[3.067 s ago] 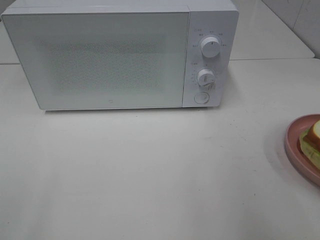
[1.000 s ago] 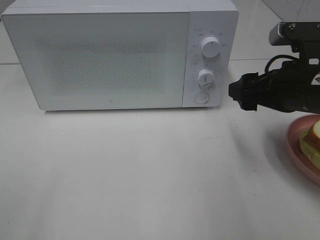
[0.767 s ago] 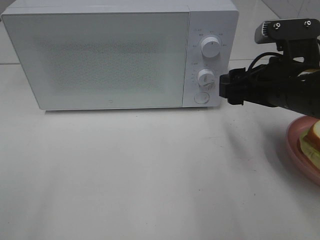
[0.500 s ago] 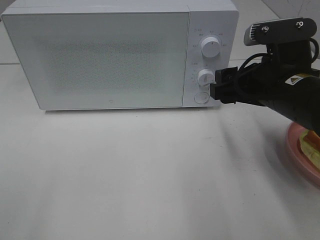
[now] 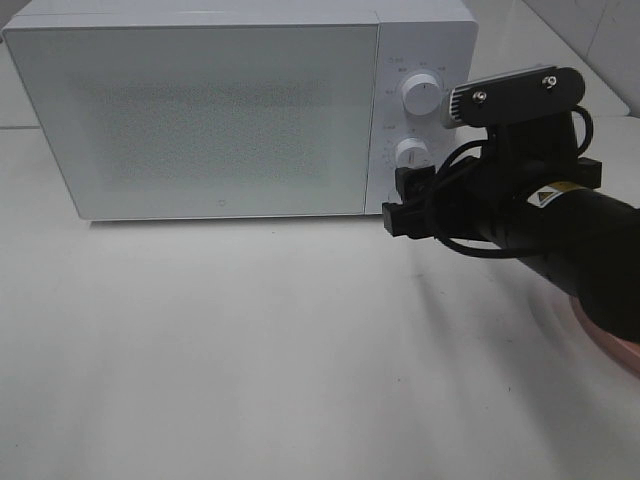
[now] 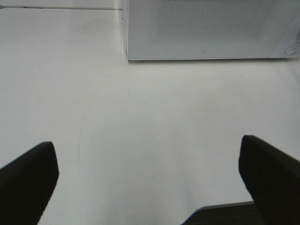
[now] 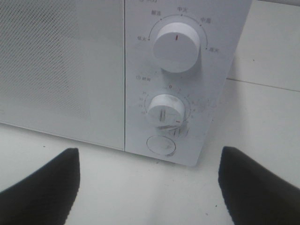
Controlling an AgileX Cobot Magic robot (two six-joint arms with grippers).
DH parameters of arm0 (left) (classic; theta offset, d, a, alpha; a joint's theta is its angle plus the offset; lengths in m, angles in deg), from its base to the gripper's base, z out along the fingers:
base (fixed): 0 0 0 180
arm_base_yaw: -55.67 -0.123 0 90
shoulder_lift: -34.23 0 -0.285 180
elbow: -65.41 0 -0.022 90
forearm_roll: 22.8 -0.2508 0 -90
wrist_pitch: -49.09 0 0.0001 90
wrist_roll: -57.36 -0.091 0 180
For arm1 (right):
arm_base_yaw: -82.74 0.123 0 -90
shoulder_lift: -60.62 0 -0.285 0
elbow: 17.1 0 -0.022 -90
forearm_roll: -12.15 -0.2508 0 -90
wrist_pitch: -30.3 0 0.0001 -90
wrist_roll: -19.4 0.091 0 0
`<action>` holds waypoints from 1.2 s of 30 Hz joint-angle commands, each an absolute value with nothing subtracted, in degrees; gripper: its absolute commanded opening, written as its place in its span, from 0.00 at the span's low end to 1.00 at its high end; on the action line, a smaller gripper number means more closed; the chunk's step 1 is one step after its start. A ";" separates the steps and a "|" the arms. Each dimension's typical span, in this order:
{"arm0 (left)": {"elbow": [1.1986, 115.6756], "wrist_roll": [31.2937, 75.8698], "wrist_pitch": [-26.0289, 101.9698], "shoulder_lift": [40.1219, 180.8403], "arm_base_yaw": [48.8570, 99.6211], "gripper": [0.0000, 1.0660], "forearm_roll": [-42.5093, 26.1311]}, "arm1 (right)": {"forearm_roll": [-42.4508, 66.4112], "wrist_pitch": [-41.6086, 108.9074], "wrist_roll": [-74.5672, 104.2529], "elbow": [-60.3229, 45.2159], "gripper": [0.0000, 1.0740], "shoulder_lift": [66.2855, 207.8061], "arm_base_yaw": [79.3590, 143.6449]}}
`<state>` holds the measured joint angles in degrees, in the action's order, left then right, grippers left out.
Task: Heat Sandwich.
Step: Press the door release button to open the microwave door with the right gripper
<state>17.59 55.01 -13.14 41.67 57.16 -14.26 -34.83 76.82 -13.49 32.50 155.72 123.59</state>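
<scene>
Microwave (image 5: 200,110) closed, right hand (image 5: 400,200) at panel (image 5: 440,40)

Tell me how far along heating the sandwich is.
Nothing finished: the microwave door is shut. In hand: the open right gripper is at the round button below the dials. Left: open the door, load the sandwich, hidden behind that arm, then heat.

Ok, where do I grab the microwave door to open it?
No handle or lip shows on the door; it sits flush with the control panel. There is probably nothing to grip, so press the round button under the lower dial, straight on from the front. The open right gripper faces that panel.
</scene>
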 commanded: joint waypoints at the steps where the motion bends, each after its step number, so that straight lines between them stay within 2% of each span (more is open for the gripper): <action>1: 17.59 54.90 -12.34 40.81 57.34 0.91 -14.21 | -35.63 77.74 -14.01 32.50 0.71 157.73 123.76; 15: 17.59 54.90 -12.34 40.81 57.34 0.91 -14.21 | -36.78 83.75 -13.55 32.50 0.71 162.77 123.76; 36: 17.59 54.90 -12.34 40.81 57.34 0.91 -14.21 | -36.09 87.42 5.70 32.44 0.71 167.93 123.76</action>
